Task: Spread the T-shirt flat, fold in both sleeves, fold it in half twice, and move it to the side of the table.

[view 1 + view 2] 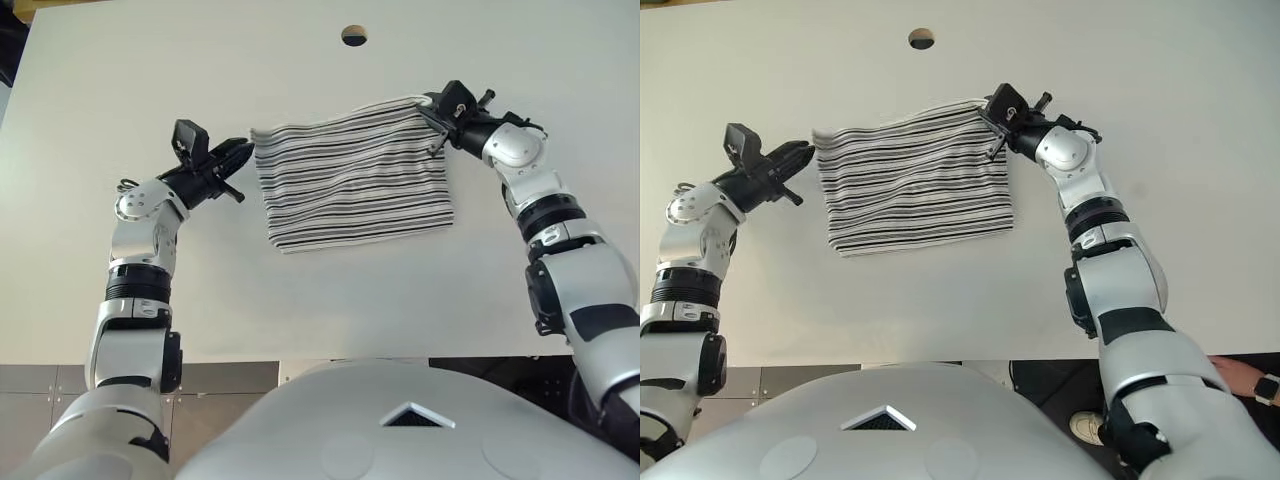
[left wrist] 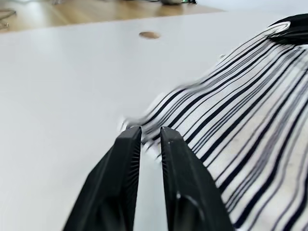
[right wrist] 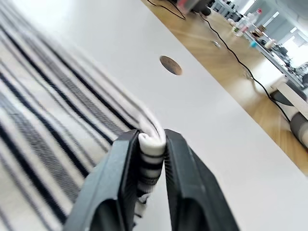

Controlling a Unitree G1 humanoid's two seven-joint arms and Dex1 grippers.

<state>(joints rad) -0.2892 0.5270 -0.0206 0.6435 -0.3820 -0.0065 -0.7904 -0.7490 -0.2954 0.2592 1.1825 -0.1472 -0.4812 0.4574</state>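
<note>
Table (image 1: 150, 60): white.
Hole (image 1: 353, 36): round, in table, beyond the right fingers (image 3: 113, 183).
Shirt (image 1: 350, 180): striped, folded, on table between left fingers (image 2: 118, 183) and right fingers.

The T-shirt (image 1: 350, 175) lies on the counter (image 1: 300, 300), between the two arms. The left pincer (image 1: 245, 150) sits just beside its far left corner. The right pincer (image 1: 432, 108) is at its far right corner, the edge between its jaws. A hole (image 1: 353, 36) lies behind, apart.

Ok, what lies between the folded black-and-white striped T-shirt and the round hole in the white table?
Nothing: bare white tabletop runs from the striped T-shirt to the round hole, as the left eye view shows.
</note>
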